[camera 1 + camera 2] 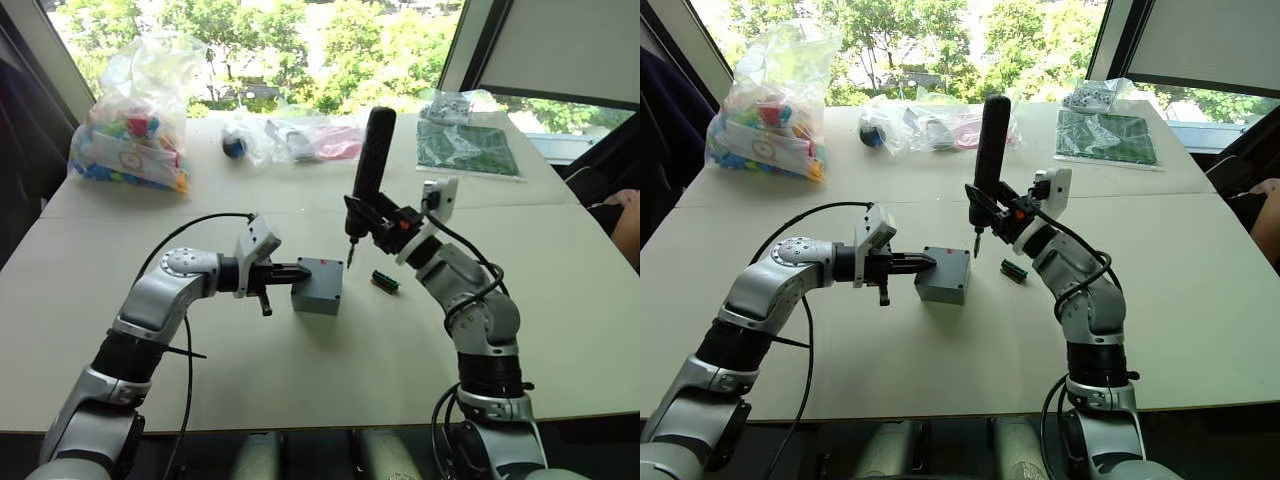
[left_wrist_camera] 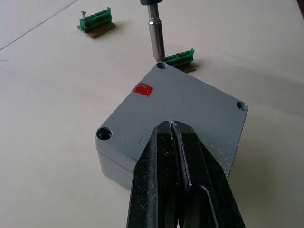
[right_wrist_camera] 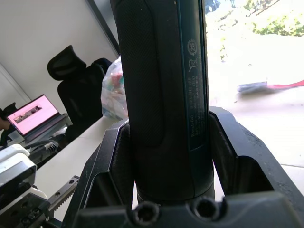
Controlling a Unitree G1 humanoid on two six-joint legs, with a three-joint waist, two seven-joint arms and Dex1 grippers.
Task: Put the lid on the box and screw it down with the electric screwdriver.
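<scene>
The left tool [image 2: 176, 142] lay low across the desk [image 1: 300, 400] with its two black fingers clenched tight together, gripping nothing, their tips resting on the top face of the box [image 1: 319, 284] from the robot's left side. The lid [image 2: 183, 107] already sat on the box, a flat grey cover with a small red mark near one edge and round screw holes at its corners. Up on the other side, the right tool [image 1: 378, 218] was clamped around the electric screwdriver [image 1: 371, 160], held nearly upright, dark body pointing up toward the window and thin metal bit [image 2: 155, 33] pointing down. In the left wrist view the bit's tip lined up with the far corner hole of the lid, but it was still a little off to the right of that corner, beside the lid. A small green-and-red block [image 1: 385, 281] lay on the desk just beside the box on the robot's right, and in the left wrist view a second green block [image 2: 96, 24] sat farther off. At the far edge of the desk, near the window, there was a clear bag of coloured pieces [image 1: 133, 115] on the left, more clear bags [image 1: 300, 138] in the middle, and a green board [image 1: 466, 146] on the right.
</scene>
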